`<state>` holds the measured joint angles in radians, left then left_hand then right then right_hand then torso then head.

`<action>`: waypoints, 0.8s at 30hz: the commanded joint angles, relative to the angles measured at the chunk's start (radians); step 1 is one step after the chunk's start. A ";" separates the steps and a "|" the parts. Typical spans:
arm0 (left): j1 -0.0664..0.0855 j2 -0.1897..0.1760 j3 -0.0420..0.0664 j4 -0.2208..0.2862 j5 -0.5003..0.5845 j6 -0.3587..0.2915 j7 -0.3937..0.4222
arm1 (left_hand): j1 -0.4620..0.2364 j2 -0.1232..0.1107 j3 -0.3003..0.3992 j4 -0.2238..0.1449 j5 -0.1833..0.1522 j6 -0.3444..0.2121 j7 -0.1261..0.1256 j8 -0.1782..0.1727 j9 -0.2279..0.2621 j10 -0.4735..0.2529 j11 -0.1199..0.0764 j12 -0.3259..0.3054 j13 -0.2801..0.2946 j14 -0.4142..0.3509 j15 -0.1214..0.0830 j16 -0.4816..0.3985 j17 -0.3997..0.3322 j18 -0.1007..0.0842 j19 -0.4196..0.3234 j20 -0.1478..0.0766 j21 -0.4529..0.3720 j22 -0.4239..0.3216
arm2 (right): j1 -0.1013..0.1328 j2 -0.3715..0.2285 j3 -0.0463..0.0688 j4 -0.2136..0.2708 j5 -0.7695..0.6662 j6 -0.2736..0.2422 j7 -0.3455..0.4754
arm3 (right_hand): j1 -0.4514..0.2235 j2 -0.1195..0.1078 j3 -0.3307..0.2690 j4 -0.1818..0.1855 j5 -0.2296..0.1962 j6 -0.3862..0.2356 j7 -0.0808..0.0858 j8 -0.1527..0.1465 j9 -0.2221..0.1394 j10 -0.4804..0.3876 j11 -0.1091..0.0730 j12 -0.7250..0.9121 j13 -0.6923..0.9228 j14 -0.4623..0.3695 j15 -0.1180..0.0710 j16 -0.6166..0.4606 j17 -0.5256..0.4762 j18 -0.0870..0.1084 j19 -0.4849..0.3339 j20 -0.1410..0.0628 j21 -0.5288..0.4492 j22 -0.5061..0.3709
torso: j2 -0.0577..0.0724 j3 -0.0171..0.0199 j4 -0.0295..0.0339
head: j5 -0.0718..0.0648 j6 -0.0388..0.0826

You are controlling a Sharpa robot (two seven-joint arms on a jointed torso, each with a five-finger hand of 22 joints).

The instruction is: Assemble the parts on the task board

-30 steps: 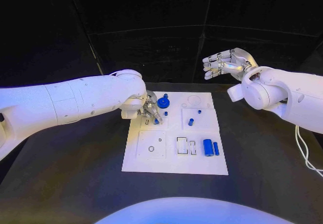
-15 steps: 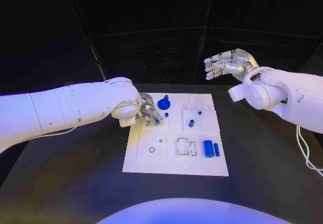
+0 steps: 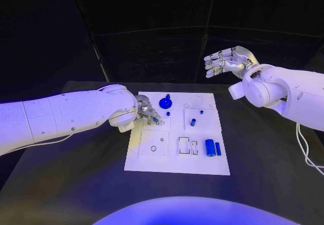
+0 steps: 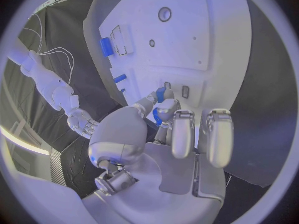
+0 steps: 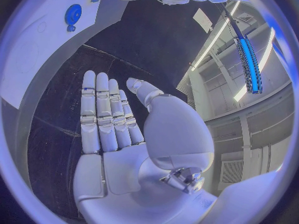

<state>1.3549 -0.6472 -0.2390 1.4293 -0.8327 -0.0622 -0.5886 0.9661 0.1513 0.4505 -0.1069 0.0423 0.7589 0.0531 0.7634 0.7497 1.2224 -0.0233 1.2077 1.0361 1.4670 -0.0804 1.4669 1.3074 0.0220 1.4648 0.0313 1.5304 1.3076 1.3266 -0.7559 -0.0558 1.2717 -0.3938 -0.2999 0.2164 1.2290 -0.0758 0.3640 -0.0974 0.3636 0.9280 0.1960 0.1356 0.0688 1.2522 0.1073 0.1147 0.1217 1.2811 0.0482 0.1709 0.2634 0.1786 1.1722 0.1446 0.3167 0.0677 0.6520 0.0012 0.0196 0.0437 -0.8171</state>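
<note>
Left wrist view: left hand pinching blue part.

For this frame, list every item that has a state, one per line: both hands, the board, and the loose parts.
left hand: low over the task board's left side, fingers pinching a small blue part
right hand: raised beyond the board, fingers apart, holding nothing
task board: flat on the black table
blue gear: seated near the board's far edge
blue cylinder: lying on the board, right side
</note>
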 commanded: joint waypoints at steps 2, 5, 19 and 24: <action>-0.004 0.004 0.000 -0.008 -0.054 -0.020 0.012 | -0.001 -0.011 0.121 -0.100 0.005 -0.007 -0.002 0.005 0.003 0.007 0.002 0.004 -0.001 0.077 -0.005 -0.006 0.164 -0.007 0.077 -0.008 0.004 0.199 | 0.002 0.000 0.001 -0.002 -0.001 0.012 0.010 | -0.005 0.004 -0.003 0.003 0.006 -0.006 -0.001 -0.003 -0.001 0.001 0.005 -0.003 -0.001 -0.002 0.004 -0.006 -0.001 0.003 0.001 0.006 -0.003 -0.001 | 0.002 0.0007 -0.0025 | 0.002 0.001; -0.006 0.012 0.000 -0.016 -0.059 -0.008 0.012 | -0.002 -0.015 0.131 -0.098 0.004 -0.008 -0.002 0.006 0.005 0.007 0.002 0.004 -0.001 0.077 -0.005 -0.006 0.164 -0.007 0.078 -0.008 0.004 0.199 | 0.002 0.001 0.001 -0.003 -0.002 0.012 0.010 | -0.005 0.004 -0.003 0.003 0.006 -0.006 -0.001 -0.003 -0.001 0.001 0.005 -0.003 -0.001 -0.002 0.004 -0.006 -0.001 0.003 0.001 0.006 -0.003 -0.001 | 0.002 0.0007 -0.0026 | 0.000 0.000; -0.007 0.037 0.000 -0.046 -0.093 0.071 0.012 | -0.001 -0.027 0.146 -0.098 0.004 -0.010 -0.002 0.006 0.008 0.007 0.002 0.003 -0.002 0.077 -0.005 -0.006 0.165 -0.007 0.078 -0.008 0.005 0.200 | 0.002 0.004 0.001 -0.005 -0.002 0.012 0.011 | -0.006 0.005 -0.003 0.004 0.008 -0.007 -0.001 -0.003 -0.001 0.001 0.005 -0.004 -0.001 -0.002 0.005 -0.006 -0.001 0.003 0.001 0.007 -0.005 -0.001 | 0.002 0.0013 -0.0012 | -0.003 -0.007; -0.007 0.044 0.000 -0.052 -0.100 0.095 0.008 | -0.001 -0.027 0.146 -0.098 0.004 -0.010 -0.002 0.006 0.008 0.007 0.002 0.003 -0.003 0.077 -0.005 -0.006 0.165 -0.007 0.078 -0.008 0.005 0.200 | 0.002 0.005 0.001 -0.006 -0.002 0.014 0.011 | -0.006 0.005 -0.003 0.004 0.008 -0.007 -0.001 -0.003 -0.001 0.001 0.005 -0.004 -0.001 -0.002 0.005 -0.006 -0.001 0.003 0.001 0.007 -0.005 -0.001 | 0.001 0.0011 -0.0005 | -0.004 -0.010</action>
<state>1.3473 -0.6047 -0.2388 1.3788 -0.9092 -0.0109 -0.5862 0.9550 0.1209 0.4944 -0.1078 0.0433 0.7556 0.0537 0.7670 0.7566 1.2221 -0.0231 1.2077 1.0350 1.4670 -0.0803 1.4631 1.3074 0.0220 1.4646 0.0315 1.5303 1.3076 1.3266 -0.7514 -0.0557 1.2662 -0.3952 -0.2957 0.2167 1.2290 -0.0758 0.3641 -0.0974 0.3696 0.9280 0.1960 0.1356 0.0688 1.2522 0.1074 0.1148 0.1219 1.2811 0.0482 0.1710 0.2634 0.1786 1.1722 0.1446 0.3167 0.0678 0.6538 0.0021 0.0177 0.0395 -0.8260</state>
